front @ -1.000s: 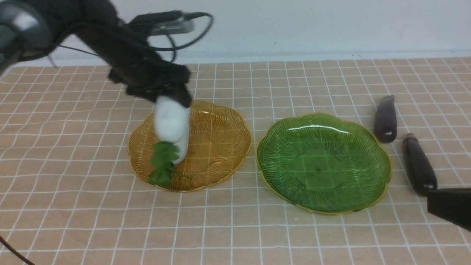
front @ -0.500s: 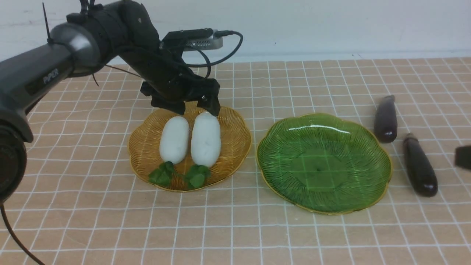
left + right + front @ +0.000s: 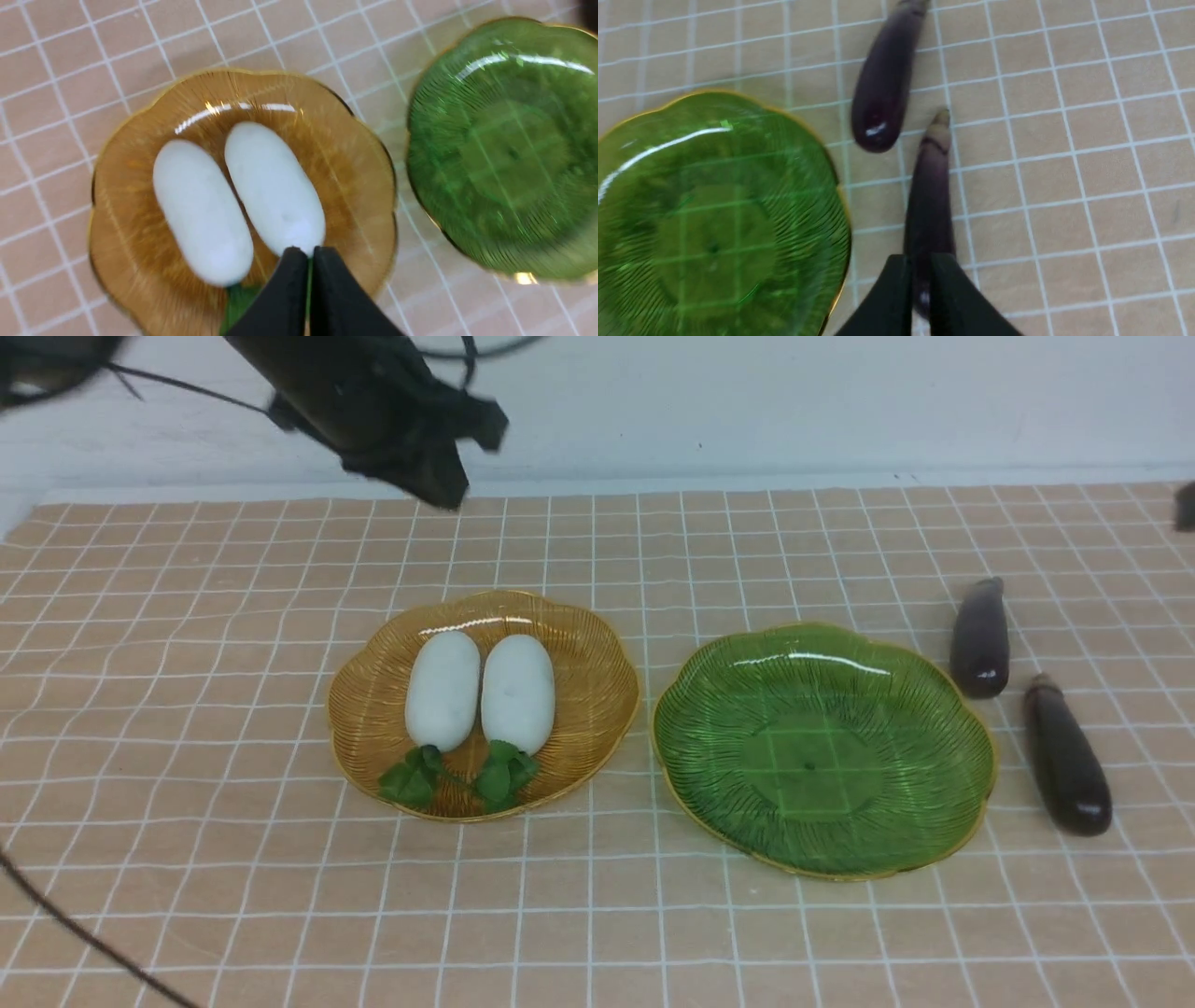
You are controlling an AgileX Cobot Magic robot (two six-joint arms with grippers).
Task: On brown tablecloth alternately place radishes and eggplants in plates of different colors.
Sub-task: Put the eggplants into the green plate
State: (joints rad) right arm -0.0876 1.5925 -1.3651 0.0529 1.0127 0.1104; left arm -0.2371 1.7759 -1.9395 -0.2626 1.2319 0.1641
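Two white radishes (image 3: pixel 442 691) (image 3: pixel 517 693) lie side by side in the amber-yellow plate (image 3: pixel 597 663), leaves toward me. The green plate (image 3: pixel 822 747) is empty. Two dark eggplants (image 3: pixel 978 639) (image 3: pixel 1064 756) lie on the brown tablecloth (image 3: pixel 187 803) right of the green plate. My left gripper (image 3: pixel 446 490) hangs high behind the amber plate, blurred; in the left wrist view it (image 3: pixel 307 254) is shut and empty over the radishes (image 3: pixel 273 186). My right gripper (image 3: pixel 920 263) is slightly open and empty, high above the nearer eggplant (image 3: pixel 930 186); only a dark sliver shows at the front view's right edge (image 3: pixel 1186 509).
A white wall runs along the far edge of the cloth. A black cable crosses the cloth's near left corner (image 3: pixel 84 933). The two plates stand close together, rims nearly touching.
My left gripper let go of the second radish beside the first in the amber plate, then rose up and back. My right arm left the lower right and moved up the right edge.
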